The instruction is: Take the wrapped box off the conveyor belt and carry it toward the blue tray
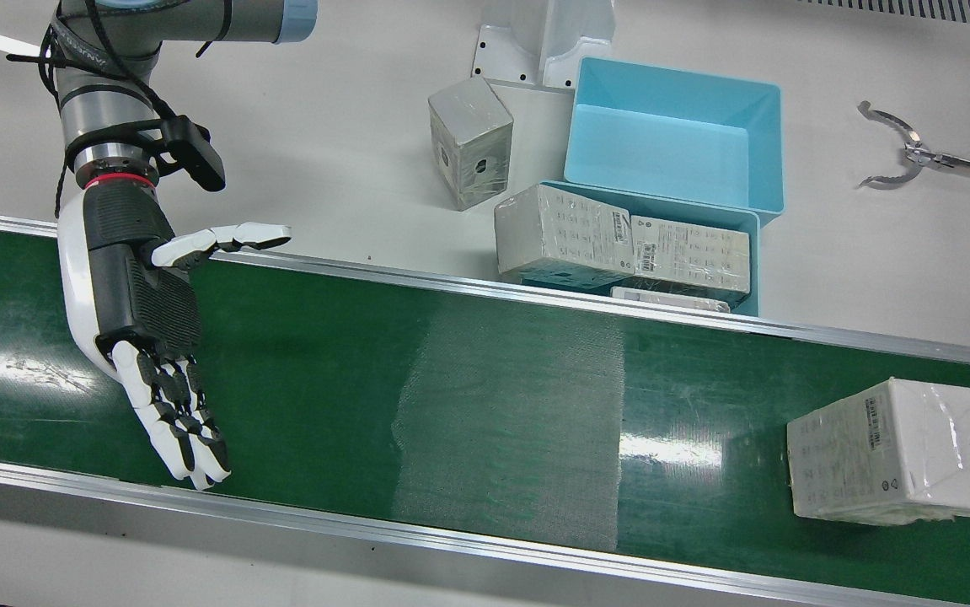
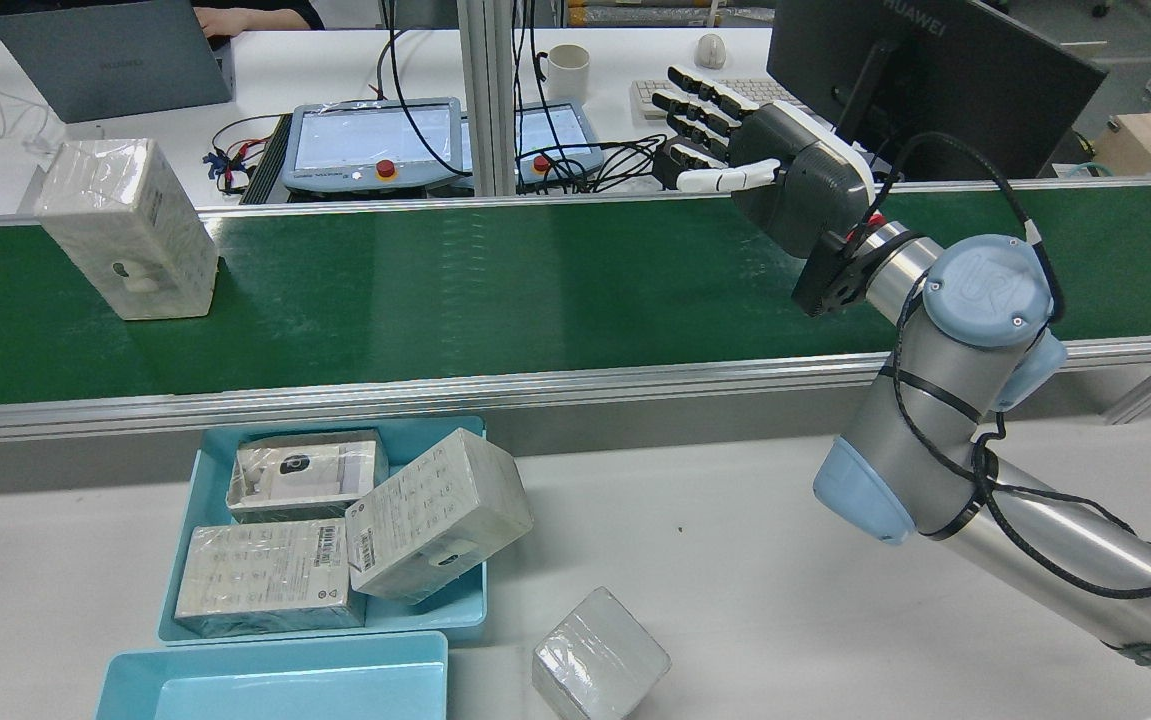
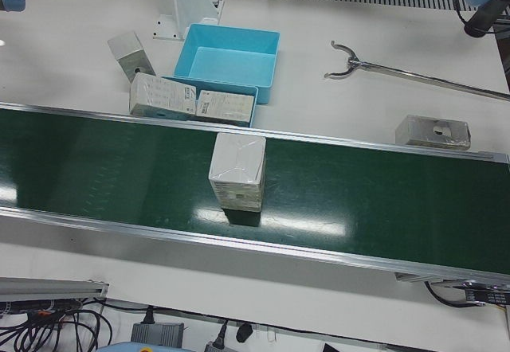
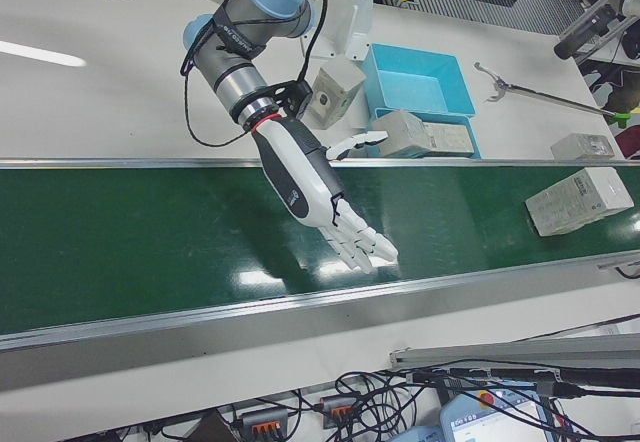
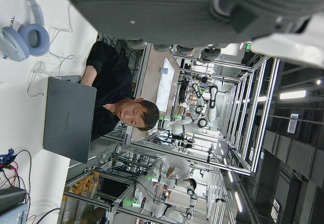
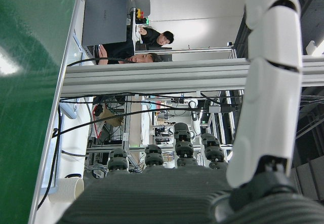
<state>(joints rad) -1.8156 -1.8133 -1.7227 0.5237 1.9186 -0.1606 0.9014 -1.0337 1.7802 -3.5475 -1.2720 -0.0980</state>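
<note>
The wrapped white box (image 1: 897, 451) lies on the green conveyor belt (image 1: 485, 405), far from my right hand; it also shows in the rear view (image 2: 125, 230) and the left-front view (image 3: 237, 169). My right hand (image 1: 147, 312) hovers over the other end of the belt, open and empty, fingers spread, also seen in the rear view (image 2: 785, 170). An empty blue tray (image 1: 674, 126) stands on the table behind the belt. A second blue tray (image 1: 750, 221) beside the belt holds several wrapped boxes. My left hand (image 5: 202, 6) shows only in its own view, open, holding nothing.
A wrapped grey box (image 1: 469, 139) stands on the table next to the trays. A metal grabber tool (image 1: 914, 152) lies on the table. Another wrapped box (image 3: 433, 131) lies by the belt's edge. Screens and cables (image 2: 375, 140) stand beyond the belt.
</note>
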